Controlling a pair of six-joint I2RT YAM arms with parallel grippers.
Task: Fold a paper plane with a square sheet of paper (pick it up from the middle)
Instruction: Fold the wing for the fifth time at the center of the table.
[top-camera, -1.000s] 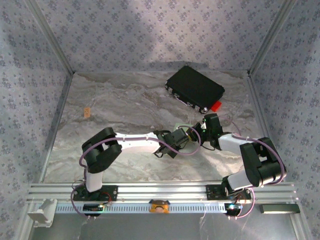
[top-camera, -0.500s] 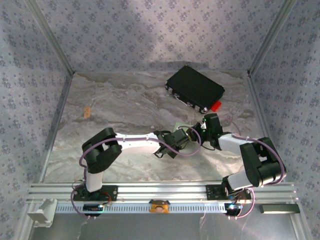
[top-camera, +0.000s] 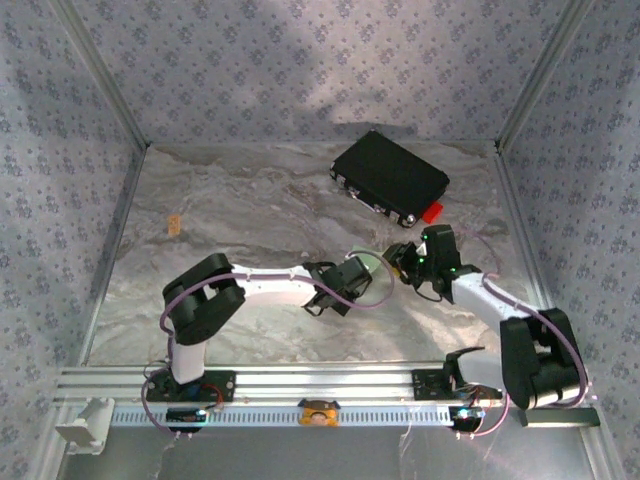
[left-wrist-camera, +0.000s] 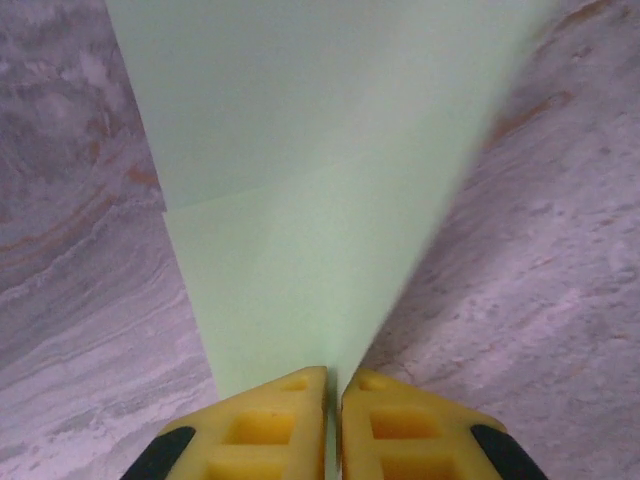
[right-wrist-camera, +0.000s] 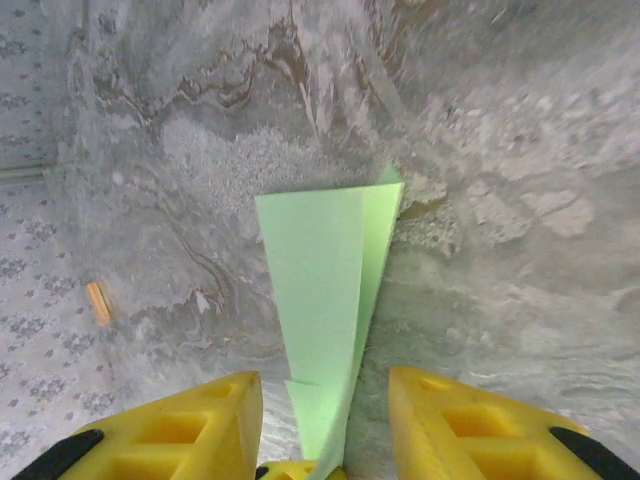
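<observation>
**Top external:** the left gripper (top-camera: 362, 272) and right gripper (top-camera: 398, 262) meet tip to tip at the sheet of paper (top-camera: 369, 258), which lies between them. **Left wrist:** its fingers (left-wrist-camera: 270, 420) are pressed together on the sheet's near edge, pinching it so the creased strip extends straight ahead (probably to steady it). **Right wrist:** the jaws stand spread with the sheet of paper (right-wrist-camera: 320, 270) running forward between them, apparently leaving room for a fresh hold

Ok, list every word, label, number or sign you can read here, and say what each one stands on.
No text can be read anywhere.
On the black rectangular case: pale specks along its near edge, too small to read.
On the pale green folded sheet of paper: nothing, plain.
On the patterned wall covering: repeating motifs, no letters.
</observation>
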